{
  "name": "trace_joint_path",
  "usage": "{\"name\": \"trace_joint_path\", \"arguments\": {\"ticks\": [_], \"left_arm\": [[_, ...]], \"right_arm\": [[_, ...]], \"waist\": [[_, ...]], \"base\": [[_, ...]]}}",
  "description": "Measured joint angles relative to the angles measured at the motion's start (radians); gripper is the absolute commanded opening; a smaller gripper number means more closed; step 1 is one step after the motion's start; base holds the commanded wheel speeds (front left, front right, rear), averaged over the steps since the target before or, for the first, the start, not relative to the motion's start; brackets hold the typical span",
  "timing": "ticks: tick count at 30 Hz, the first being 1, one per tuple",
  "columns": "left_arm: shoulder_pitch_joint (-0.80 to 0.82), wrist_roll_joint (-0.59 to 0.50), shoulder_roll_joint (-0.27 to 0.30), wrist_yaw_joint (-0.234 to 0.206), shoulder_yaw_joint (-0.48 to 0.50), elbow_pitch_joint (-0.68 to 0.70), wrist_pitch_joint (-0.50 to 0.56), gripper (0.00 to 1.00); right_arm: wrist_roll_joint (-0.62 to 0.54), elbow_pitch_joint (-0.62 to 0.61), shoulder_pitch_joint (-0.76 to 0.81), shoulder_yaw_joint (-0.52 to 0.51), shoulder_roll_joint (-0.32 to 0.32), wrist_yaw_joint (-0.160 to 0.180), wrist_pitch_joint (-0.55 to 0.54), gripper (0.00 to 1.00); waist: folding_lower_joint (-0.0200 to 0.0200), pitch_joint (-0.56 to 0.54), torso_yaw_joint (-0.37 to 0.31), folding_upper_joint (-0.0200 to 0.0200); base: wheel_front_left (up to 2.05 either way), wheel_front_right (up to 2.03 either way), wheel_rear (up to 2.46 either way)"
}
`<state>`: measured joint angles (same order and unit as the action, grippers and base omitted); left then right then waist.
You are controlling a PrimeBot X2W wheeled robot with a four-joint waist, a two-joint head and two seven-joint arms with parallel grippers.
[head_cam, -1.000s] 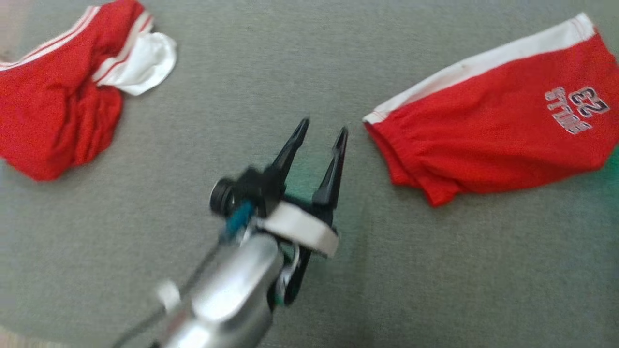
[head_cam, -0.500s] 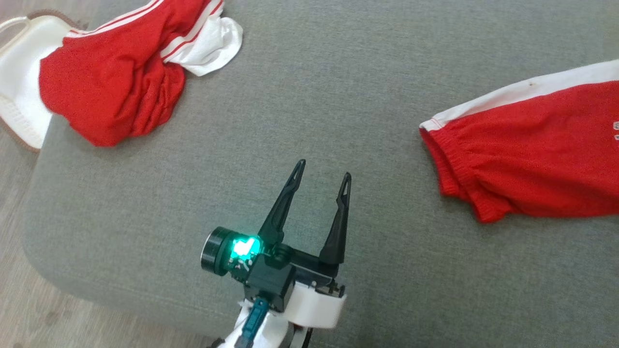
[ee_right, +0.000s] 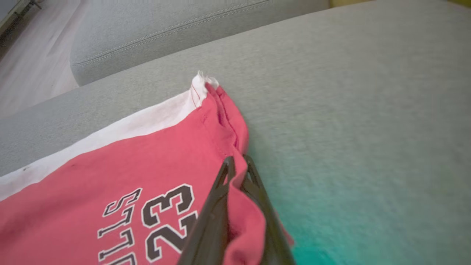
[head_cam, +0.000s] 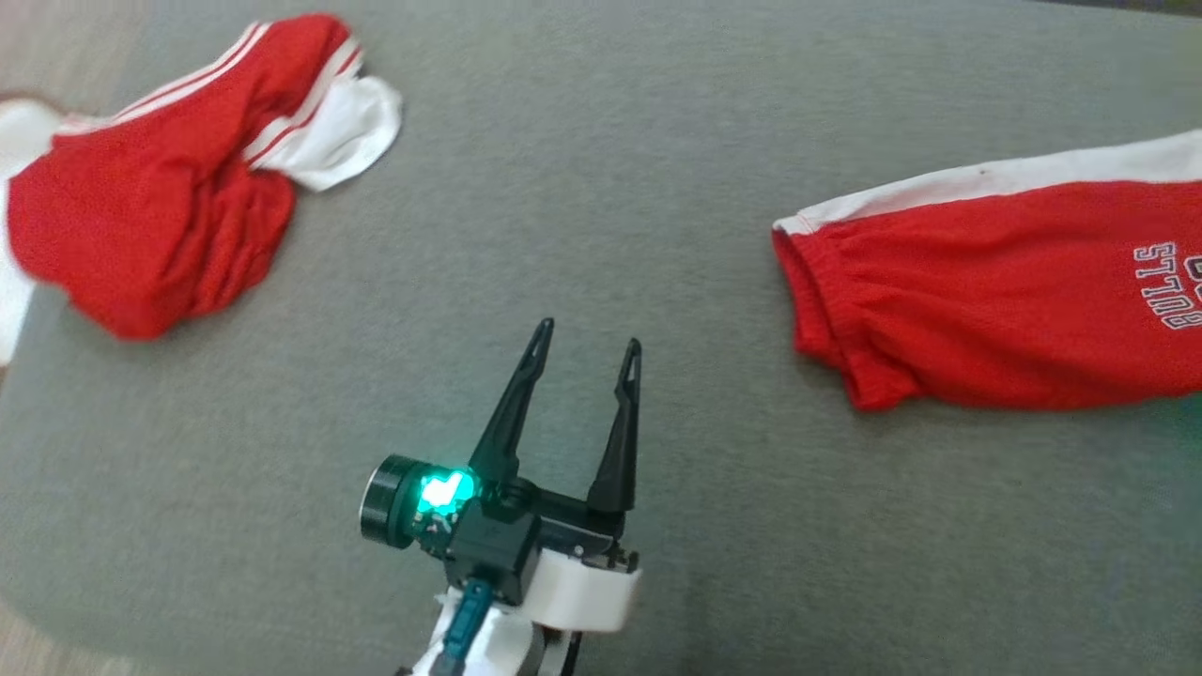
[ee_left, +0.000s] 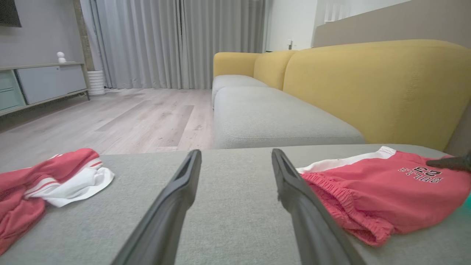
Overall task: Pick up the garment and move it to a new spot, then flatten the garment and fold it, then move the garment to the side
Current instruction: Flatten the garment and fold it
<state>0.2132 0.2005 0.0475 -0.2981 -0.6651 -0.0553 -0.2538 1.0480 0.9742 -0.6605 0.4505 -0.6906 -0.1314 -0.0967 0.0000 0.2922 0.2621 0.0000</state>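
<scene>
The garment (head_cam: 986, 291) is a pair of red shorts with a white side stripe and "BULLS 23" lettering, lying folded on the right of the grey cushion. In the right wrist view my right gripper (ee_right: 238, 159) is shut on a raised fold of the garment's (ee_right: 128, 165) red edge. My left gripper (head_cam: 590, 335) stands open over bare cushion to the left of the garment, apart from it. In the left wrist view my left gripper (ee_left: 236, 152) has nothing between its fingers, and the garment (ee_left: 375, 191) lies to the right.
A second red and white garment (head_cam: 160, 216) lies crumpled at the cushion's far left corner, beside a white object (head_cam: 9, 282) at the edge. The grey cushion (head_cam: 601, 169) has open room in the middle. A yellow sofa backrest (ee_left: 368, 84) and wooden floor (ee_left: 110, 117) lie beyond.
The whole head picture has shifted as the camera moved. My left gripper stays open over the bare cushion between the two garments.
</scene>
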Motion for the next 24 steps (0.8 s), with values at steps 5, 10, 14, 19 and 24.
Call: {"name": "trace_joint_path", "arguments": {"ticks": [5, 10, 14, 19, 24], "left_arm": [[-0.023, -0.015, 0.001, 0.026, 0.036, -0.013, 0.0, 1.0], [-0.058, -0.017, 0.001, 0.043, 0.076, -0.023, 0.0, 1.0], [-0.08, -0.017, 0.001, 0.061, 0.091, -0.034, 0.0, 1.0], [-0.102, -0.017, 0.001, 0.074, 0.105, -0.04, 0.0, 1.0], [-0.131, -0.014, 0.002, 0.079, 0.114, -0.043, 0.0, 1.0]], "right_arm": [[0.021, 0.005, 0.063, 0.002, -0.001, 0.0, 0.02, 0.0], [0.036, 0.004, 0.114, 0.002, -0.002, 0.0, 0.062, 0.0], [0.036, 0.001, 0.122, 0.001, 0.002, 0.0, 0.114, 0.0], [0.025, -0.053, 0.107, 0.005, 0.005, 0.0, 0.165, 0.0], [-0.023, -0.163, 0.051, 0.052, 0.04, 0.0, 0.192, 0.0]], "waist": [[0.0, -0.043, -0.081, 0.0], [-0.0001, -0.088, -0.158, 0.0], [-0.0002, -0.128, -0.196, 0.0], [-0.0002, -0.168, -0.21, 0.0], [-0.0001, -0.2, -0.198, 0.0]], "base": [[0.0, 0.0, 0.0], [0.0, 0.0, 0.0], [0.0, 0.0, 0.0], [0.0, 0.0, 0.0], [0.0, 0.0, 0.0]]}}
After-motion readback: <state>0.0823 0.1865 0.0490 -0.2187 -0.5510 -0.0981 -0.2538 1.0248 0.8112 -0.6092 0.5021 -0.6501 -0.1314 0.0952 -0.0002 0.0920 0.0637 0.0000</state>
